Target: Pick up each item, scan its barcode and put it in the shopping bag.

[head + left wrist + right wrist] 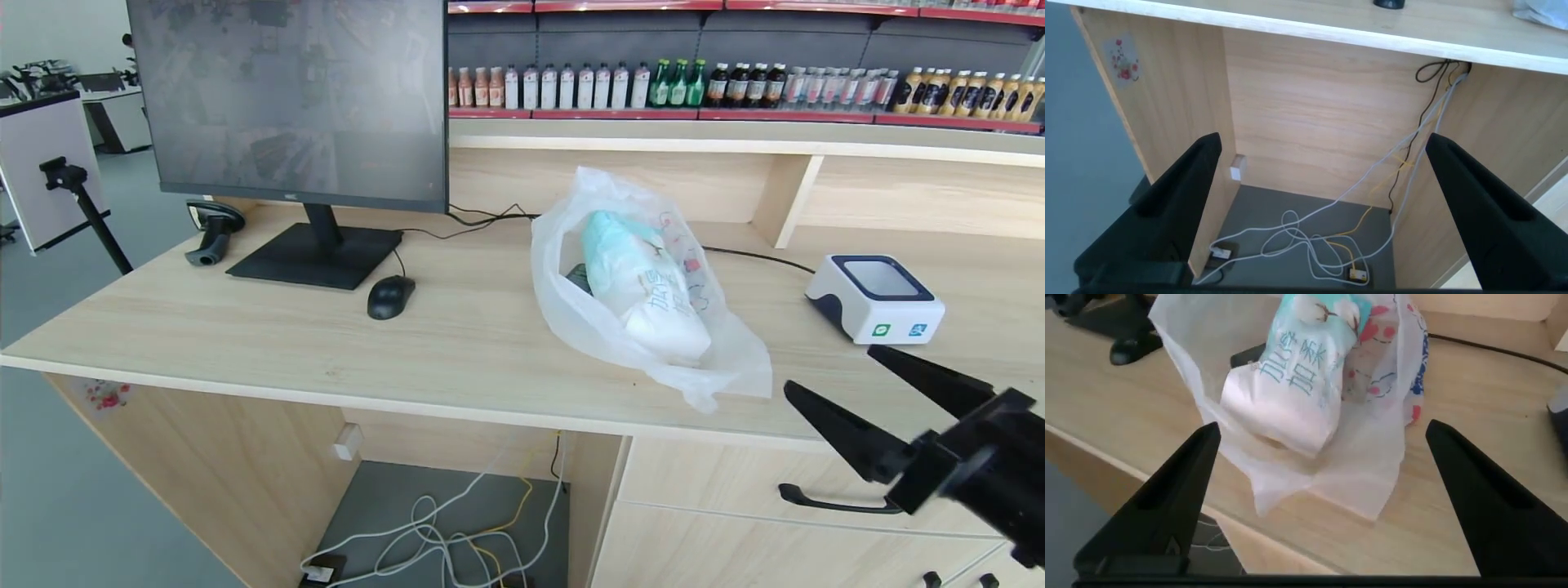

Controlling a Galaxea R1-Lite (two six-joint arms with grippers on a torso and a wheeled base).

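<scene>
Currently the shopping bag (739, 371) is seen lying on its side on the surface (408, 343), mouth turned up and toward the front edge, just left of the barcode scanner (878, 298). A white-and-teal soft pack (645, 286) is held inside it, with a dark flat item (578, 279) tucked beside the pack near the mouth.

The right gripper (829, 367) is moving at the front edge of the surface, near the bag and in front of the scanner, with its fingers (841, 425) spread wide and nothing between them. The left gripper (1323, 139) is held low, facing the kneehole under the surface, fingers (1176, 196) likewise wide apart and empty.

Handling, as judged:
- The pack is expected to be light, squashy and film-wrapped, so slick. It is best pinched across its short width at mid-body, with firm closure.
- The bag is thin, limp film. It is likely to slide and bunch if pushed and could be snagged by a fingertip. It is best taken at the mouth rim, not the body.
- The pack's lettering is seen through the bag's open mouth in the right wrist view, but the film could still be caught along with the pack.
</scene>
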